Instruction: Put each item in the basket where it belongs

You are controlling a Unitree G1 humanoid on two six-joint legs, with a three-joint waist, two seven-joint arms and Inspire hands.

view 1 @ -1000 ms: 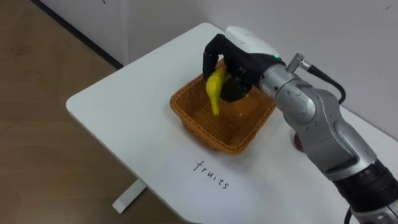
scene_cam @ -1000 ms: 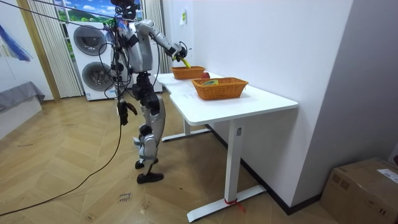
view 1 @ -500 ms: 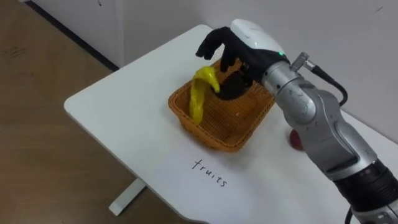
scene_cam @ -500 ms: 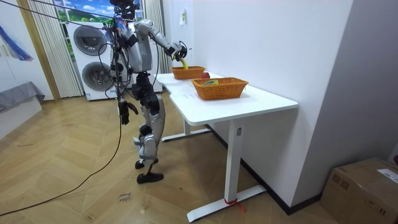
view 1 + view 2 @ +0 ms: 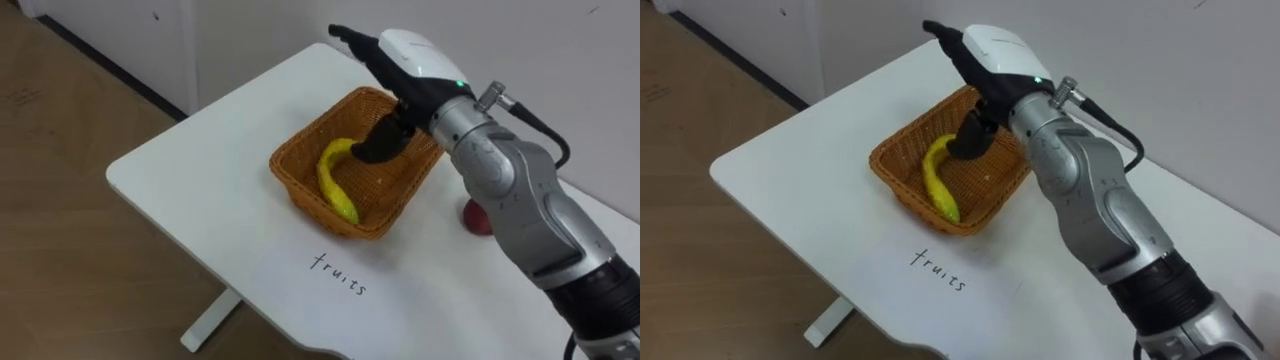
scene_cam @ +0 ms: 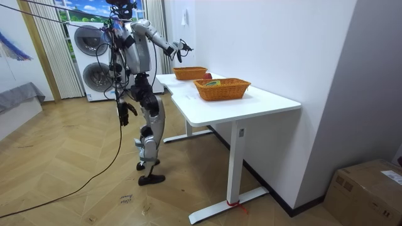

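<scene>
Banana (image 5: 335,182) dropped in the basket (image 5: 298,192); right robot hand (image 5: 400,60) released above it.
Half a second ago the banana hung at the fingers; now it lies inside the basket on the counter (image 5: 190,180), with a red fruit (image 5: 478,218) at centre right. The room view adds the left robot hand (image 6: 125,112) by the thigh, its state unreadable, and a second basket (image 6: 222,88).
</scene>
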